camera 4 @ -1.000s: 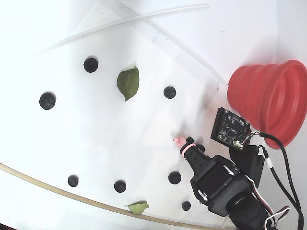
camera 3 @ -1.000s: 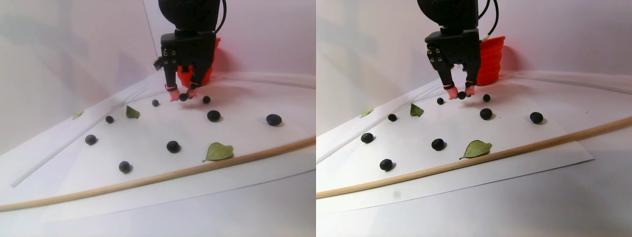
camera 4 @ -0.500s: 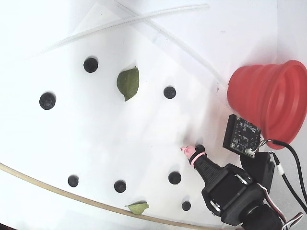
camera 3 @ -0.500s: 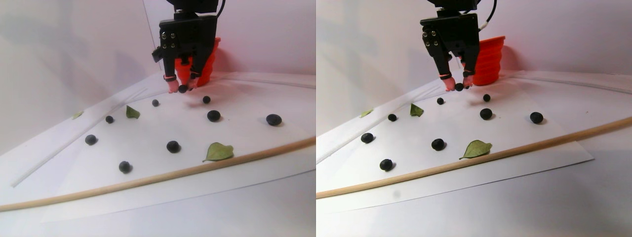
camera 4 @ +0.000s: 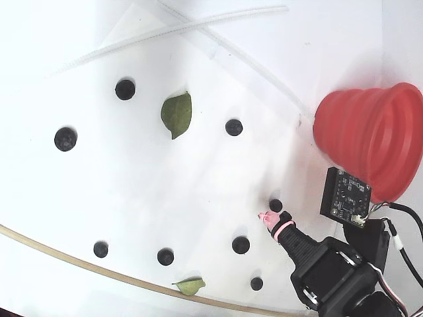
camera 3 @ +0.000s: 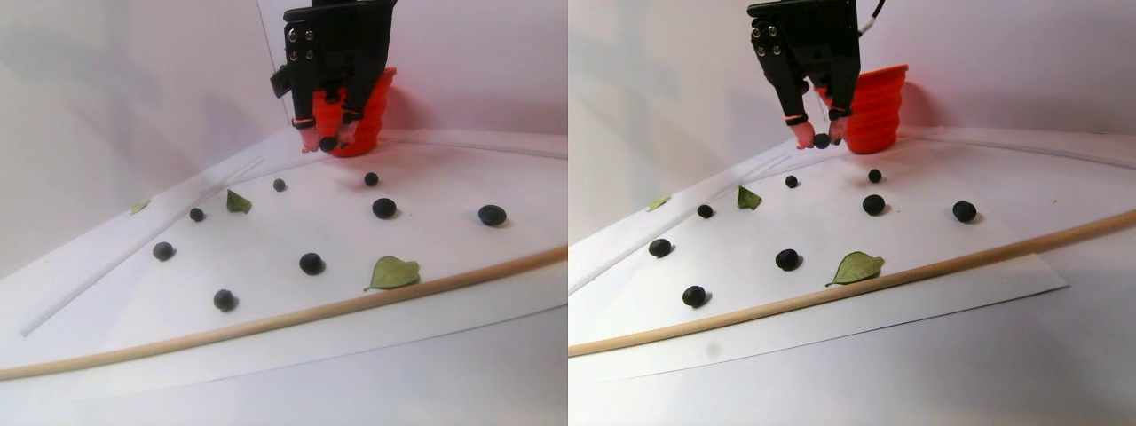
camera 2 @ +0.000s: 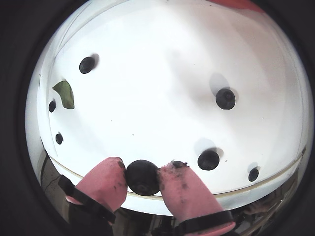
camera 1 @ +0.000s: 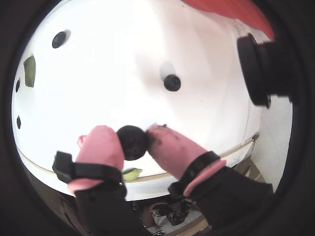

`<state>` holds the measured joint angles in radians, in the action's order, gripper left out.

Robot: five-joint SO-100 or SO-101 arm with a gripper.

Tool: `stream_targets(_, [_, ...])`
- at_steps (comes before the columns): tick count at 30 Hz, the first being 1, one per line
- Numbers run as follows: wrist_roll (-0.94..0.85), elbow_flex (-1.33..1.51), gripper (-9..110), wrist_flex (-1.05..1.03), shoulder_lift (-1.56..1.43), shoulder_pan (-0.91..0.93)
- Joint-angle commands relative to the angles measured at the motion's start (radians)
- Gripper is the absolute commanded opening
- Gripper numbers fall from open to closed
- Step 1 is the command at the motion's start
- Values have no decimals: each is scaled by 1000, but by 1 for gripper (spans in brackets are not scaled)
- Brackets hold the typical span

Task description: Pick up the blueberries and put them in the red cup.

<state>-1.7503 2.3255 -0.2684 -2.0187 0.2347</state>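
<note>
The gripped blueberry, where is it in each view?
A wrist view: gripped blueberry at lower centre.
A wrist view: gripped blueberry at bottom centre.
Stereo pair view: near the top, before the red cup, both halves.
Fixed view: cannot tell it apart at the gripper.
Landmark: the pink fingertips clamping it.

Your gripper hangs from above with its black body upright and the jaws pointing down, raised clear of the counter. The jaws are drawn nearly together, pinching a single berry between the pink fingertips. In both wrist views each pink pad presses a side of it, dark smears showing on the pads. A black band rings each finger behind its pink tip. In the fixed view your arm enters from the lower right, one pink tip poking out ahead.
</note>
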Motion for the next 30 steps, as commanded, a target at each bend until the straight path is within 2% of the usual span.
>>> stream_targets(1, [-12, -5, 11, -18, -114, -9])
stream_targets(14, [-25, -23, 12, -97, -206, 2])
stream_targets(30, [-44, -117, 12, -98, -198, 41])
